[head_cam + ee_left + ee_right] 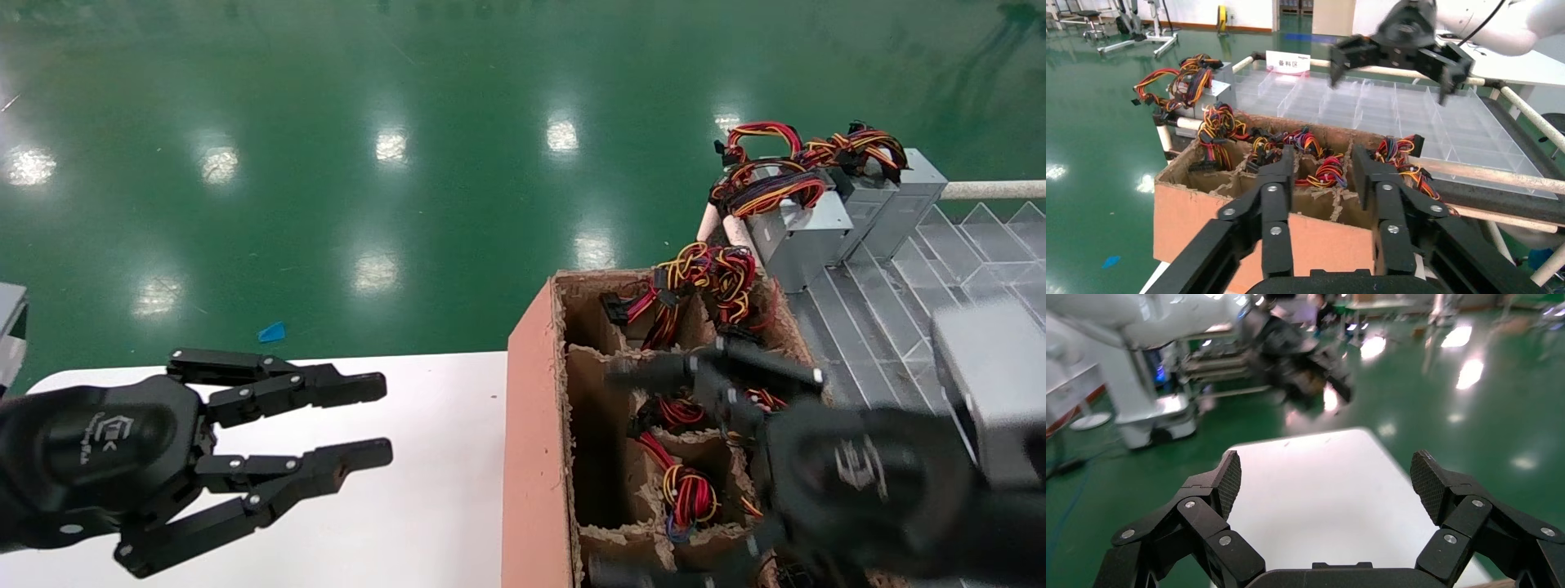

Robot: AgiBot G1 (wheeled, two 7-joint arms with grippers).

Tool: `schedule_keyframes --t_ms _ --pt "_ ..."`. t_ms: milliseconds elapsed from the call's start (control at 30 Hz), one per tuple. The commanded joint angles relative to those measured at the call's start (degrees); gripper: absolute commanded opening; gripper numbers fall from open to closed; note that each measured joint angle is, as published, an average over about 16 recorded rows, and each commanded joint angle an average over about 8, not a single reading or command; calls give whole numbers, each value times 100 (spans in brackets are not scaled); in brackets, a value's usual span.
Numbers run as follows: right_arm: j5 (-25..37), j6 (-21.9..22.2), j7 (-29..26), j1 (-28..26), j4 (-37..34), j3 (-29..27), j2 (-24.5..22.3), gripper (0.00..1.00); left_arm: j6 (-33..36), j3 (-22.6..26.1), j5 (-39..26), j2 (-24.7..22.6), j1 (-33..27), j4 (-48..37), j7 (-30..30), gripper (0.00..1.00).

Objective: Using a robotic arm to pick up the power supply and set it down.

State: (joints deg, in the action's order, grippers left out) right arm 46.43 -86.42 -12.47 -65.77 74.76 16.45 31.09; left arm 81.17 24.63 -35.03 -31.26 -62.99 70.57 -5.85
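A divided cardboard box (pixel 535 425) (pixel 1229 226) stands to the right of the white table. Power supplies sit deep in its compartments, and only their red, yellow and black wire bundles (pixel 690 494) (pixel 1327 171) show. Three more grey metal power supplies (pixel 805 233) (pixel 1214 92) with wire bundles stand on the rack beyond the box. My right gripper (pixel 629 474) (pixel 1324 478) hovers open over the box's near compartments, holding nothing. My left gripper (pixel 386 420) (pixel 1324 165) hangs open and empty over the table, left of the box.
A clear plastic divided tray (pixel 940 269) (pixel 1413 116) lies on a rack with white tube rails (pixel 993 189) right of the box. The white table (pixel 441 490) (pixel 1321 496) spreads left of it. Shiny green floor lies beyond, with a blue scrap (pixel 272 331).
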Motion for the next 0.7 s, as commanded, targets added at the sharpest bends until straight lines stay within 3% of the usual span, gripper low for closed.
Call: schedule_keyframes --t_ms 33,167,300,700 --pt "91 -57 -68 -106 77 -5 -168 100 0 0 0 0 0 0 0 0" --pt "782 -19 -239 -644 76 108 -428 100 0 0 0 0 0 0 0 0" --pt "1532 105 -217 -1142 -155 268 -380 100 0 0 0 0 0 0 0 0" --pt "3132 321 975 -2396 -2282 859 767 100 0 0 0 0 0 0 0 0"
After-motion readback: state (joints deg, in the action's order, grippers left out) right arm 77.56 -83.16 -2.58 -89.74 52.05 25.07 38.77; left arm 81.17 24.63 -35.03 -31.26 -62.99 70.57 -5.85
